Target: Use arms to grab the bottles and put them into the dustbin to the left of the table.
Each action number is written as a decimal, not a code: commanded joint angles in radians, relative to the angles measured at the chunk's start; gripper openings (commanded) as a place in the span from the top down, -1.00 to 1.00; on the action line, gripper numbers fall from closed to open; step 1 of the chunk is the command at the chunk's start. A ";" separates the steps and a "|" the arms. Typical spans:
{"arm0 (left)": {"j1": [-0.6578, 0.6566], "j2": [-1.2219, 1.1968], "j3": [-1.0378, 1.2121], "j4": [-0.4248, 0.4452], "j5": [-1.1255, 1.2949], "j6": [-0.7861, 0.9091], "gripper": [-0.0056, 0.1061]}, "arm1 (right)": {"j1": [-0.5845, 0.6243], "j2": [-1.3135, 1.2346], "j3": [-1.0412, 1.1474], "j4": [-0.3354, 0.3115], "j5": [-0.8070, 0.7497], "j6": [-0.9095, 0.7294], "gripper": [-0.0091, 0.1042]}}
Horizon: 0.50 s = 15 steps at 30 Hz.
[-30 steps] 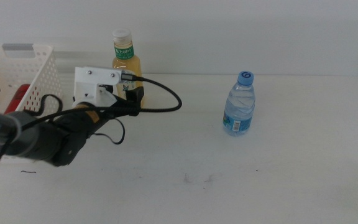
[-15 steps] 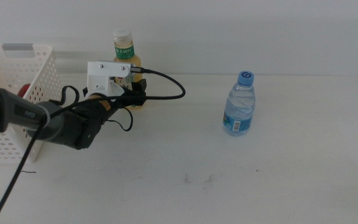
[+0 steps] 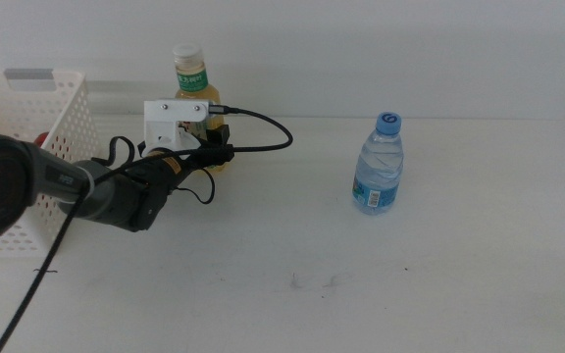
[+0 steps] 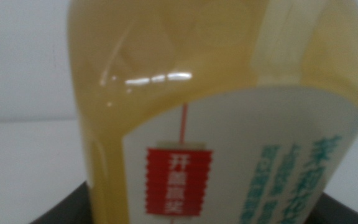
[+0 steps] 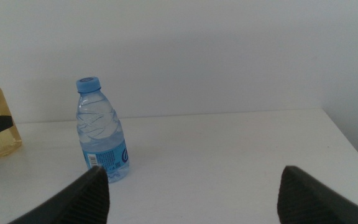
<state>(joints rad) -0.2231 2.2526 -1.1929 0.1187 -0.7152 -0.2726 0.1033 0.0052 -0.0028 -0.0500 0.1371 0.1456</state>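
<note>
The yellow-drink bottle (image 3: 190, 80) with a white cap and green-white label stands at the table's back, next to the dustbin (image 3: 27, 108). My left gripper (image 3: 214, 147) has come in from the left and its jaws have closed on the bottle's lower body. In the left wrist view the bottle (image 4: 216, 106) fills the picture. The clear blue-capped water bottle (image 3: 377, 165) stands upright to the right, and also shows in the right wrist view (image 5: 101, 134). My right gripper (image 5: 197, 199) is open and empty, well short of the water bottle.
A red can (image 3: 41, 140) shows faintly inside the white perforated dustbin. The white table (image 3: 361, 275) has small dark scuff marks near the front middle. A black cable (image 3: 263, 132) loops from the left gripper's housing.
My left gripper has moved right and back, up to the yellow-drink bottle. The bottle's cap has shifted slightly left. The water bottle has not moved.
</note>
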 commanded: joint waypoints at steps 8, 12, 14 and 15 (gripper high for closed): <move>-0.008 -0.364 0.143 0.134 0.439 -0.134 0.92 | -0.005 -0.005 0.003 -0.010 -0.003 -0.006 -0.74; -0.042 -0.556 0.182 0.134 0.736 -0.173 0.89 | -0.005 -0.005 0.003 -0.010 -0.003 -0.006 -0.74; -0.071 -0.649 0.182 0.134 0.906 -0.173 0.89 | -0.005 -0.005 0.003 -0.010 -0.003 -0.006 -0.74; -0.082 -0.682 0.182 0.134 0.965 -0.173 0.89 | -0.005 -0.005 0.003 -0.010 -0.003 -0.006 -0.74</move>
<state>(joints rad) -0.2835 1.6494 -1.0042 0.2562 0.2076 -0.4312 0.1033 0.0052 -0.0028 -0.0500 0.1371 0.1456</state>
